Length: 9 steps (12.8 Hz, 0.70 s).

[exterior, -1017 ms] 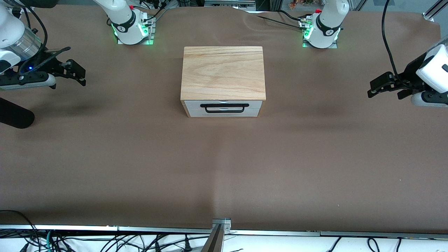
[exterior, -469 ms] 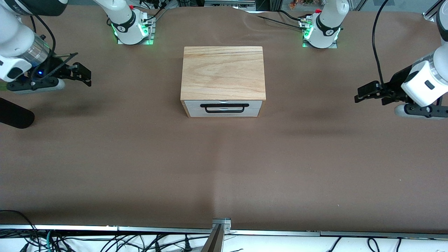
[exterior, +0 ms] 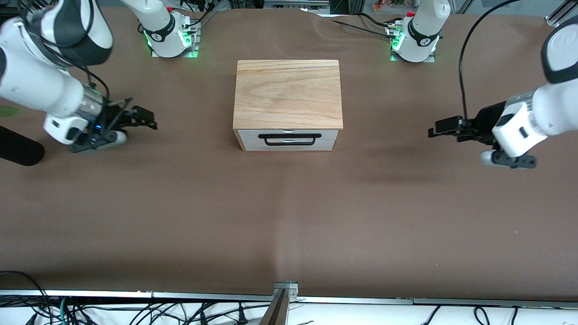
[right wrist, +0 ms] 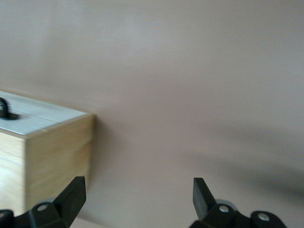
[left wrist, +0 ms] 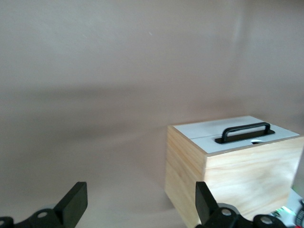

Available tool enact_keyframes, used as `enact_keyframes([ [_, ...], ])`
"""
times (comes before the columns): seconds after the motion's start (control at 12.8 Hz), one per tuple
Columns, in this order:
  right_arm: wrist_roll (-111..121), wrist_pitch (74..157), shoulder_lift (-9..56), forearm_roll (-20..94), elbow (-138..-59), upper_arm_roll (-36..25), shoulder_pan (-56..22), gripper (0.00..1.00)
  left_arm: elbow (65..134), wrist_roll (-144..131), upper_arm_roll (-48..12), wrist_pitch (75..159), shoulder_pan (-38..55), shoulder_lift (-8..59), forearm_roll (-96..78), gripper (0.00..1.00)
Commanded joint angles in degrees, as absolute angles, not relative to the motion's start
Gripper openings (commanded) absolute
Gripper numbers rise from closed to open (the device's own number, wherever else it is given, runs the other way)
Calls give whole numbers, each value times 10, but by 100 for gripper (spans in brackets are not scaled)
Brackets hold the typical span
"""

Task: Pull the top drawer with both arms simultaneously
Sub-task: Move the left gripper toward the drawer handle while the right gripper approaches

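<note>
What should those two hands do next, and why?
Probably both should move in toward the black handle of the top drawer. The drawer is shut, and the left hand and right hand hang open over bare table at either end, touching nothing.

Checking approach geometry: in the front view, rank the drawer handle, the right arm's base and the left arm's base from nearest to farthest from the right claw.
From the right claw:
1. Right arm's base, at the table's robot edge.
2. Drawer handle, on the box front, mid-table.
3. Left arm's base, toward the left arm's end.

Top drawer [exterior: 287,138] shut in box [exterior: 287,94], a pincer well apart toward each table end
</note>
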<state>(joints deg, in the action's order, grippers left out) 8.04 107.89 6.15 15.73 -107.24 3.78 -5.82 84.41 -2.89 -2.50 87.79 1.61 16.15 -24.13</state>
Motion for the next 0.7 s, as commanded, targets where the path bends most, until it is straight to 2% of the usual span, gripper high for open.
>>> enact_keyframes([
  [0.0,100,1113,129,241,-1050,64,-60,100,841,2,-25,876,19,217,-331,100],
  [0.31,110,1210,220,407,-1050,143,-64,100,856,153,-27,880,24,305,-494,100],
  [0.47,107,1282,256,452,-1047,179,-71,100,875,242,-27,882,24,343,-574,100],
  [0.63,104,1318,291,480,-1028,202,-76,100,892,287,-28,901,27,362,-612,100],
])
